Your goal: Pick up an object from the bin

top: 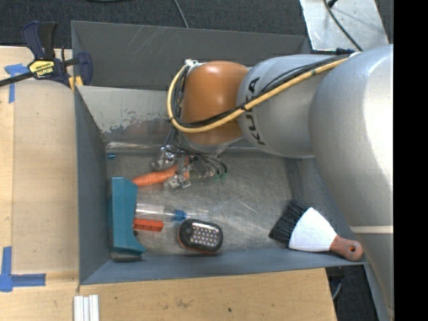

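Note:
My gripper [175,168] hangs below the arm's orange cover, low over the middle of the bin floor towards the back. An orange carrot-shaped thing [151,178] lies just left of it, and its right end reaches in under the gripper. Whether it is gripped is hidden from me. Further forward lie a clear tube with a blue cap [160,214] and a small red piece [148,226].
A teal block [124,216] stands along the left wall. A black oval device with a dotted face [199,235] lies near the front wall. A hand brush with black bristles, a white body and a brown handle [313,233] rests in the front right corner.

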